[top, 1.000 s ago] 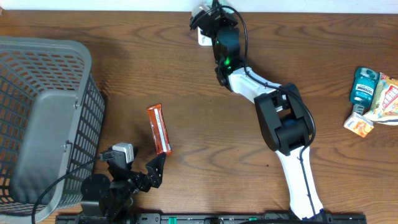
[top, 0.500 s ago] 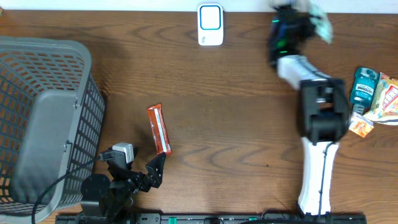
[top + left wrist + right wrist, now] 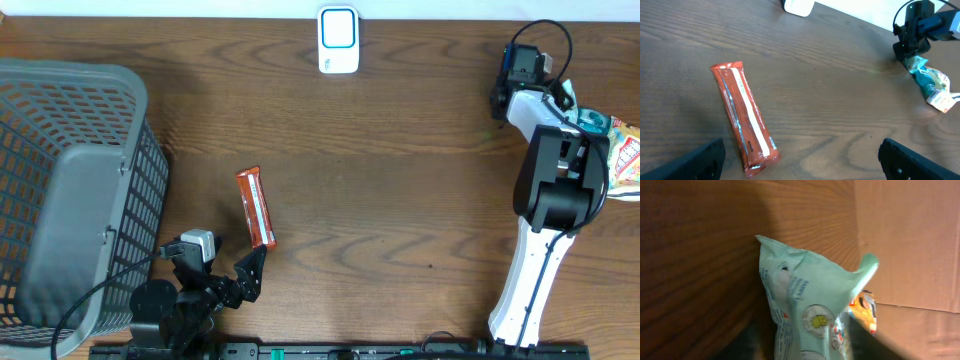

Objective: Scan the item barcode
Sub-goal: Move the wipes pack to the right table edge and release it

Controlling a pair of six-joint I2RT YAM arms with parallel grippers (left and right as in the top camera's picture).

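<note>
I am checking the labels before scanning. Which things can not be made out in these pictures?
- Overhead: right arm covers most of the teal packet.
- Right wrist: packet print blurred, lower part cut by the edge.
- Left wrist: snack bar text too small; scanner cut by top edge.

**Teal packet at the right end of the tabletop (image 3: 420, 200)**
The crinkled mint-green packet (image 3: 805, 315) sits on the wood. The white, blue-faced scanner (image 3: 338, 40) is at the far edge, and an orange snack bar (image 3: 256, 207) lies flat near the front left.
</note>
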